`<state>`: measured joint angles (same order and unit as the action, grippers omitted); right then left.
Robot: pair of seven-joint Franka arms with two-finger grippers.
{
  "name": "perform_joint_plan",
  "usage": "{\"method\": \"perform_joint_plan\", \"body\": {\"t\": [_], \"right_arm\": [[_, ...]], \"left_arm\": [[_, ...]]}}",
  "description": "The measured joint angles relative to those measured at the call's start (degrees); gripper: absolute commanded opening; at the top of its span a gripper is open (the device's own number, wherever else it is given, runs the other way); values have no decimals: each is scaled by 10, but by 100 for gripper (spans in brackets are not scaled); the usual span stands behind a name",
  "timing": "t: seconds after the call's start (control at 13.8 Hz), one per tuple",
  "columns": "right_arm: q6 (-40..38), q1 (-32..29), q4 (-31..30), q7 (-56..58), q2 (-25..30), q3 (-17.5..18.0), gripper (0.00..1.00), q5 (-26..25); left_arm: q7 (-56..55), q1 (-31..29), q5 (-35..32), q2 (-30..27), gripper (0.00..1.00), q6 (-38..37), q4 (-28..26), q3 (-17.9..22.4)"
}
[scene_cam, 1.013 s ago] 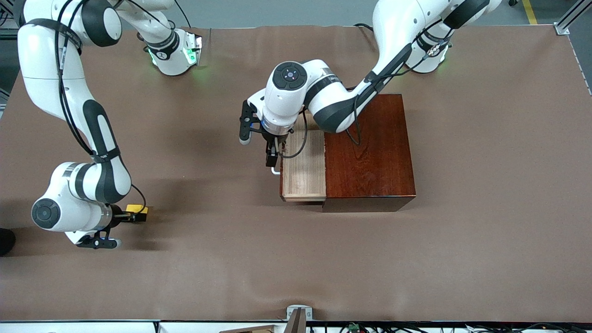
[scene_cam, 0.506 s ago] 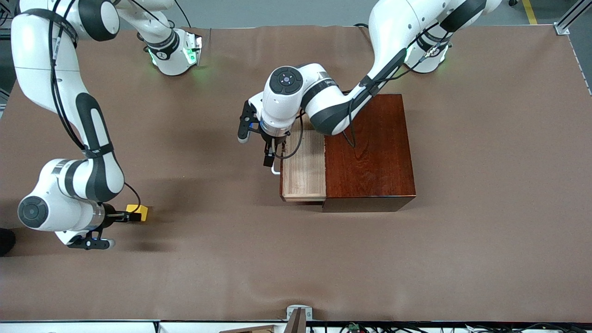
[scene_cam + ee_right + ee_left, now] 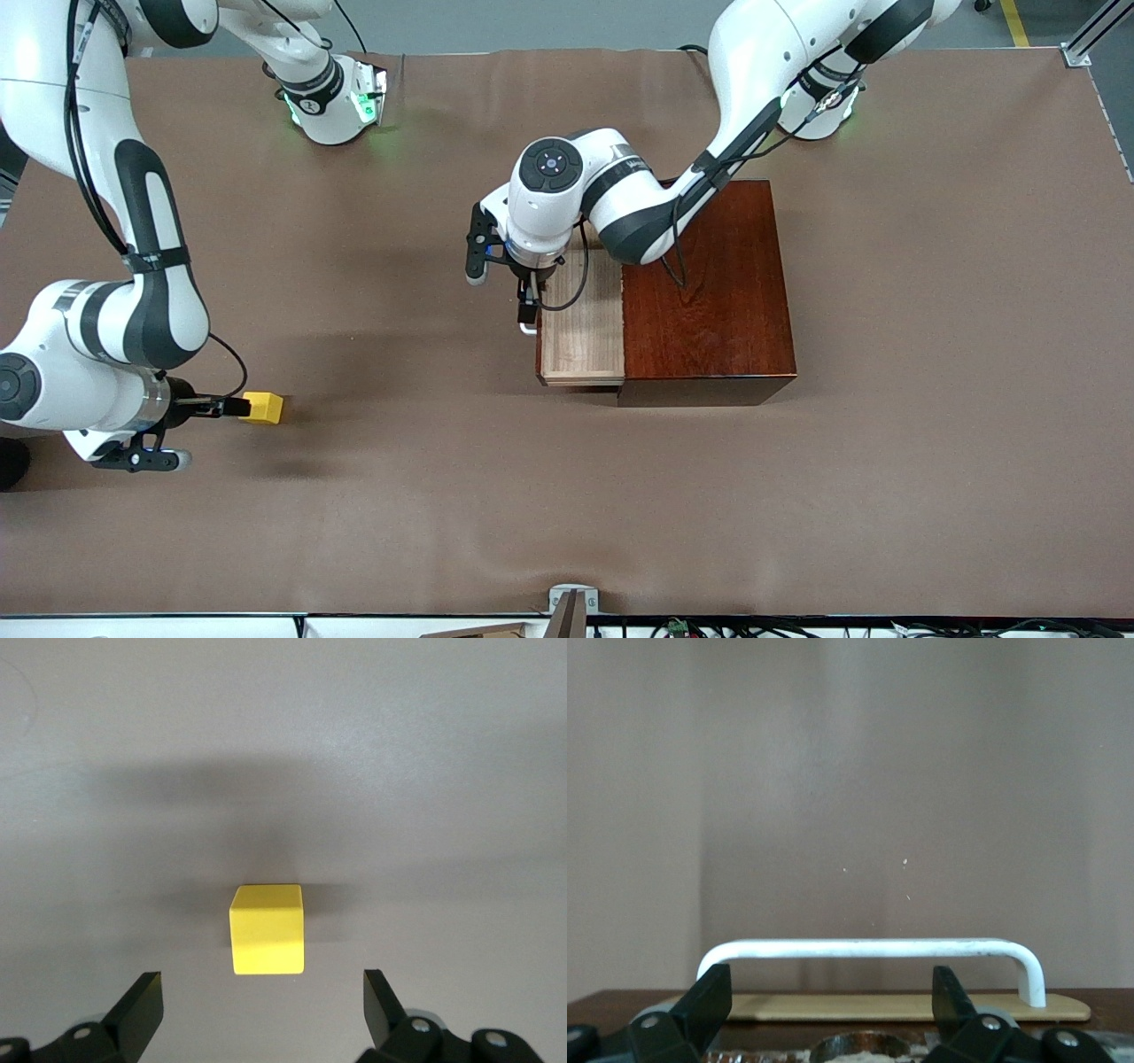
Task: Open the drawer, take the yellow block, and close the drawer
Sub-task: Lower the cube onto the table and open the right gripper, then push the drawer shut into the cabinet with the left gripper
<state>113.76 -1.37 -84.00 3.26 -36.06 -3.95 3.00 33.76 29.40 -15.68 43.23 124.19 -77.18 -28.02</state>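
Note:
The yellow block (image 3: 264, 408) (image 3: 266, 930) sits alone on the brown table near the right arm's end. My right gripper (image 3: 236, 407) (image 3: 260, 992) is open and raised above it, fingertips well clear of the block and not touching. The drawer (image 3: 585, 341) stands pulled out of the mahogany cabinet (image 3: 709, 292), and its pale tray looks bare where it shows. My left gripper (image 3: 528, 312) (image 3: 830, 988) is open over the drawer's front, its fingertips just short of the white handle (image 3: 528, 330) (image 3: 868, 948) and holding nothing.
The left arm's forearm (image 3: 638, 213) hangs over the cabinet top and the drawer's farther end. Both arm bases (image 3: 332, 97) (image 3: 819, 106) stand along the table's edge farthest from the front camera. A small metal bracket (image 3: 571, 602) sits at the nearest edge.
The right gripper, open throughout, has risen almost straight up from around the yellow block; the block stayed put. The left gripper shifted slightly over the handle; the drawer has not moved.

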Motion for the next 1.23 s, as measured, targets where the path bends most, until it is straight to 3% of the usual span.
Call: {"method": "perform_joint_plan", "body": {"t": [0.22, 0.72, 1.23], "right_arm": [[-17, 0, -6, 0, 37, 0, 100, 0], [-68, 0, -67, 0, 180, 4, 100, 0], [-111, 0, -74, 0, 223, 11, 100, 0]], "left_arm": [[-13, 0, 0, 0, 100, -7, 1, -1], [-13, 6, -4, 0, 100, -39, 10, -1], [-14, 7, -33, -3, 100, -105, 18, -3]]}}
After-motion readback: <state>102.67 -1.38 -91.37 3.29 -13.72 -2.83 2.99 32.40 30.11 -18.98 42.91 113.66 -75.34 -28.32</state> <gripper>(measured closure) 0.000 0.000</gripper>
